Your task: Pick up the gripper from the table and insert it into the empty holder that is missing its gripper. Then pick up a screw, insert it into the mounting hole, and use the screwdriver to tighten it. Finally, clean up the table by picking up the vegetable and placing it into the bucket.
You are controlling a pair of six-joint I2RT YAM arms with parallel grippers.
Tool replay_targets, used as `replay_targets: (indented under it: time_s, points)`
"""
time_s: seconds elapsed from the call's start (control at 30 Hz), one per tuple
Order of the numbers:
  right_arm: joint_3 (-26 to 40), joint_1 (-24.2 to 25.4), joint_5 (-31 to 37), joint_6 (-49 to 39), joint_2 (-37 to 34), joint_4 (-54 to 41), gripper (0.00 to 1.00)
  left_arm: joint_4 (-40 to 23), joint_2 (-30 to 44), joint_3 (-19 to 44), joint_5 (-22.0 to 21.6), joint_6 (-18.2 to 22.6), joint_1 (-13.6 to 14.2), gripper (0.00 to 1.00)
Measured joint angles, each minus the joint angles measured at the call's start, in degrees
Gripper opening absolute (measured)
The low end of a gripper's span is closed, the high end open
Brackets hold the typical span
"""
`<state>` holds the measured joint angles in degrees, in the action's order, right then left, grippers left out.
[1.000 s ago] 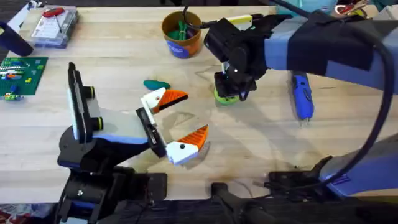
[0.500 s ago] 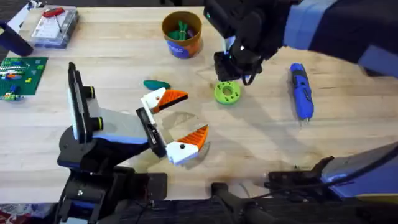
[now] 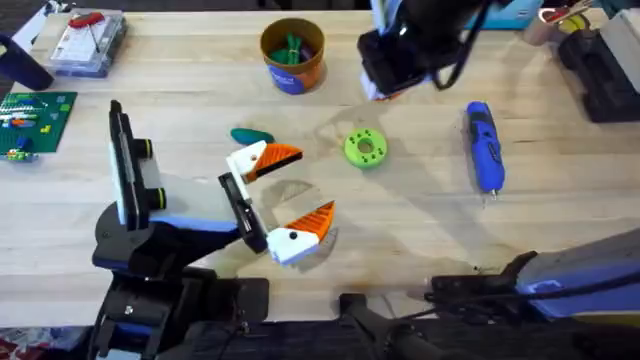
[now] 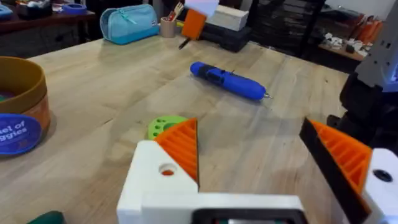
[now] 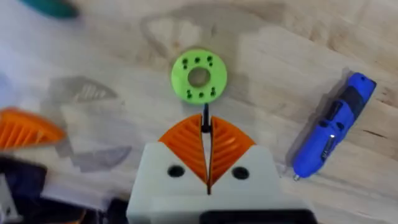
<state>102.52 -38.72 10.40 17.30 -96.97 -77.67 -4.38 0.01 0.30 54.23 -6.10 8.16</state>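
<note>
The right tool (image 5: 206, 127) is hanging above the worktop (image 3: 200, 80) with its pads clenched on a thin dark pin, probably the screw (image 5: 205, 117). Only a short length is being gripped, so a jolt or a tilt risks it slipping out and rolling away. The green disc (image 3: 365, 148) is lying below, roughly in line with the pin. The screwdriver (image 3: 483, 145) is lying beside the disc but apart from it. The left tool (image 3: 303, 185) is resting released, with the vegetable (image 3: 250, 135) just beside it and the bucket (image 3: 292, 55) farther off.
</note>
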Motion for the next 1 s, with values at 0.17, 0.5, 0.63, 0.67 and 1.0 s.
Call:
replay_targets:
  time_s: [0.17, 0.5, 0.63, 0.67, 1.0]
  points:
    - [7.33, 0.00, -3.28, -6.52, 0.00, -5.14, 0.003, 0.00, 0.00, 0.00, 0.00, -0.01, 0.00, 0.990]
    - [17.06, -0.01, -7.83, -12.03, -0.43, -10.99, 0.003, 0.00, 0.00, 0.00, 0.01, -0.02, 0.00, 0.990]
    - [21.60, -0.50, -9.25, -13.27, -2.40, -11.43, 0.003, 0.00, -0.01, 0.00, 0.01, -0.01, 0.02, 0.990]
    - [22.80, -0.80, -9.48, -13.64, -3.14, -11.68, 0.003, 0.00, -0.02, 0.00, 0.00, -0.02, 0.00, 0.990]
    - [31.59, -7.15, -10.70, -17.50, -9.75, -14.60, 0.003, 0.00, 0.00, 0.00, 0.01, -0.03, 0.00, 0.990]
